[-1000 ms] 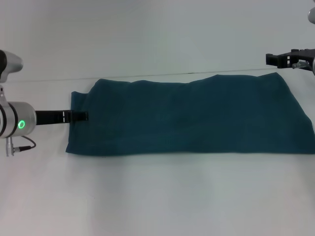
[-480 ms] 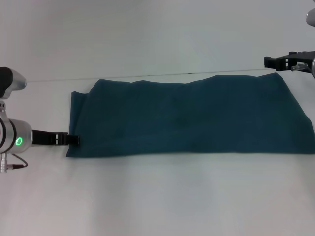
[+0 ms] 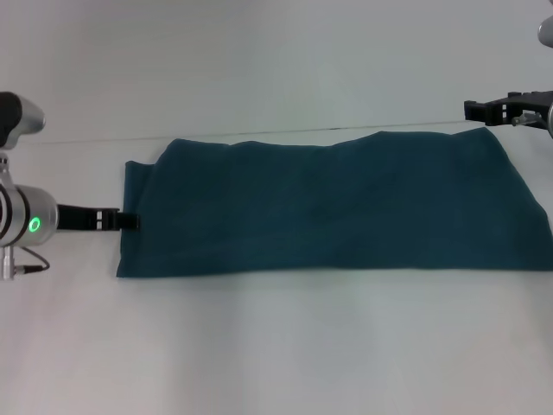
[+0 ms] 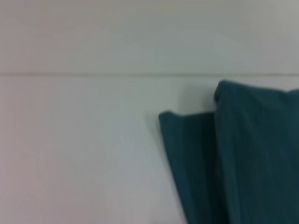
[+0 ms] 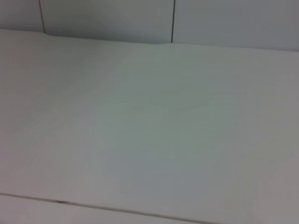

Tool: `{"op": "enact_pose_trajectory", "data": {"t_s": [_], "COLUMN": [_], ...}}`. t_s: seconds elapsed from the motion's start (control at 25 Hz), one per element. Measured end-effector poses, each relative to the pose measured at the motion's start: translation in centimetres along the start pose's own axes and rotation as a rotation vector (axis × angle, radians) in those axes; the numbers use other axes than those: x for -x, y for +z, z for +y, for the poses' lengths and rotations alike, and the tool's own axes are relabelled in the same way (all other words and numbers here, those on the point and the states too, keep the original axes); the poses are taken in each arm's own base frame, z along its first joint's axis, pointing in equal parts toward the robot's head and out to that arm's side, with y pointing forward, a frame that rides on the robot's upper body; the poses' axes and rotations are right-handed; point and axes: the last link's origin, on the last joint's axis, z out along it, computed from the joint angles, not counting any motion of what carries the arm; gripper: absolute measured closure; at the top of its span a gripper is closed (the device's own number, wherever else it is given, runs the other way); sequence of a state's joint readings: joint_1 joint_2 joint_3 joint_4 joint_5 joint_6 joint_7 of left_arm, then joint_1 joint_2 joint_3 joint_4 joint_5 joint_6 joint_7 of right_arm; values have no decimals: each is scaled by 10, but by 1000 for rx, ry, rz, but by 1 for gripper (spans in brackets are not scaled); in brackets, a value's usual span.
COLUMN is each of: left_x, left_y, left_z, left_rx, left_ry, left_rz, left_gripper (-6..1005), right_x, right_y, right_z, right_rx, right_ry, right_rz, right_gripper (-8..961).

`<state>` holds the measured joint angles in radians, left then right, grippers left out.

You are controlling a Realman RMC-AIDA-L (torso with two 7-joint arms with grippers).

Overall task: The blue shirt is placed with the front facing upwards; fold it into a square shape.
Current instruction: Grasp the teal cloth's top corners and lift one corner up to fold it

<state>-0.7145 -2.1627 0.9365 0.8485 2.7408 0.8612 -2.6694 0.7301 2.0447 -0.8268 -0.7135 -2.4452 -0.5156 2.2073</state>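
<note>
Head view shows the left gripper (image 3: 130, 221) low at the left edge of the shirt (image 3: 337, 207), its arm reaching in flat from the left. I cannot tell if its jaws are apart or together. The shirt lies on the white table (image 3: 276, 346) as a long blue band, folded over, with no letters showing. At the far right corner, the right gripper (image 3: 484, 109) hangs just above the shirt; its jaws I cannot tell either.

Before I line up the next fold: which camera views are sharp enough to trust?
Head view: evenly lit, blue shirt edges crisp, left tool at its end. Left wrist view: soft, out of focus, shirt layers smeared. Right wrist view: only bare table, no shirt.
</note>
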Motion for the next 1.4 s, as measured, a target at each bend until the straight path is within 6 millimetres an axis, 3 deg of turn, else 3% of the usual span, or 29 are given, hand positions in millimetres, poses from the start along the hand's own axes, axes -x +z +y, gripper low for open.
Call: {"op": "enact_pose_trajectory", "data": {"t_s": [0.24, 0.76, 1.4], "left_x": [-8, 2, 9], "left_y": [2, 19, 24], "left_z": [6, 11, 16], "left_rx": [23, 28, 71], "left_ry": [-16, -21, 9], "left_rz": [25, -14, -21], "left_gripper": [174, 226, 312], "right_x": [1, 1, 3], "right_y": [0, 0, 1], "right_z": [-1, 0, 2], "right_rx": [-1, 0, 2], "right_ry": [-1, -7, -16], "right_rz": [-1, 0, -2], "right_gripper": [183, 184, 186]}}
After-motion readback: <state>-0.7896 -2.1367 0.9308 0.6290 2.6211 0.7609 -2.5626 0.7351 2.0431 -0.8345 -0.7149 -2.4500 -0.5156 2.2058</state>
